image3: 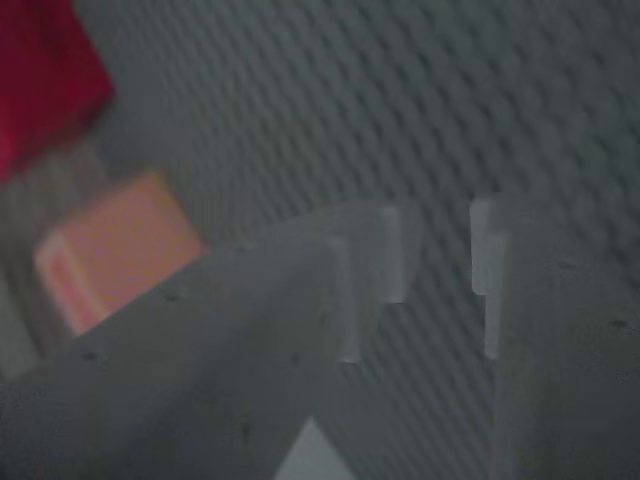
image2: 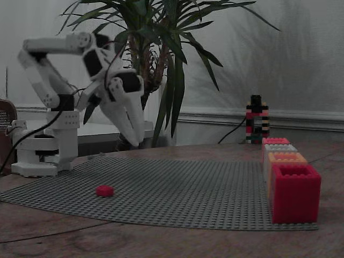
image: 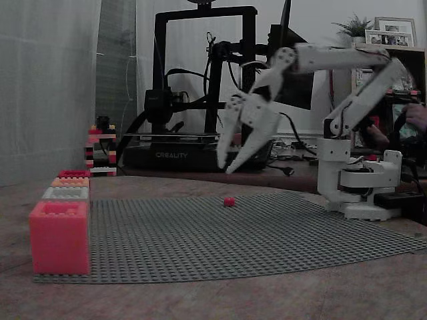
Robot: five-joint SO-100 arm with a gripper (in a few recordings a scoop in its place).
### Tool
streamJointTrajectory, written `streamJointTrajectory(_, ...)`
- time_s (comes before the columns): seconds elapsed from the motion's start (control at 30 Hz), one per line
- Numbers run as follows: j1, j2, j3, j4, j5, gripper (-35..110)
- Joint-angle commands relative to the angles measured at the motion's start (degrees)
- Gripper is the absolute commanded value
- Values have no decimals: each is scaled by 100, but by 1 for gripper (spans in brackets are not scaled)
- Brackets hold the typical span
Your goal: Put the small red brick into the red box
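Note:
The small red brick [image: 229, 201] [image2: 105, 190] lies alone on the grey studded baseplate [image: 267, 233] [image2: 188, 188]. The red box [image: 73, 173] [image2: 294, 193] is the deep crimson one at one end of a row of four boxes along the mat's edge. In the wrist view its corner [image3: 40, 80] shows at top left, beside the orange box [image3: 115, 260]. My white gripper [image: 225, 169] [image2: 137, 142] [image3: 435, 270] hangs in the air above the mat, pointing down. It is nearly shut, with nothing between its fingers, and stands well clear of the brick and the boxes.
The row also holds an orange box [image: 70, 181] [image2: 286, 157], a grey box [image: 65, 193] [image2: 280, 148] and a salmon-pink box [image: 60, 237] [image2: 275, 141]. A striped brick tower [image: 101, 150] [image2: 257, 119] stands beyond the row. A 3D printer [image: 200, 87] and a plant [image2: 156, 64] border the table.

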Motion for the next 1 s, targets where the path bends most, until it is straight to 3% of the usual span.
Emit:
streamJointTrajectory(0.0,589,-870,-967,325,-272,14)
streamJointTrajectory(0.43,1731,-2417,-1784,888,-1688,21)
streamJointTrajectory(0.97,1986,-2637,-1775,1107,-2496,22)
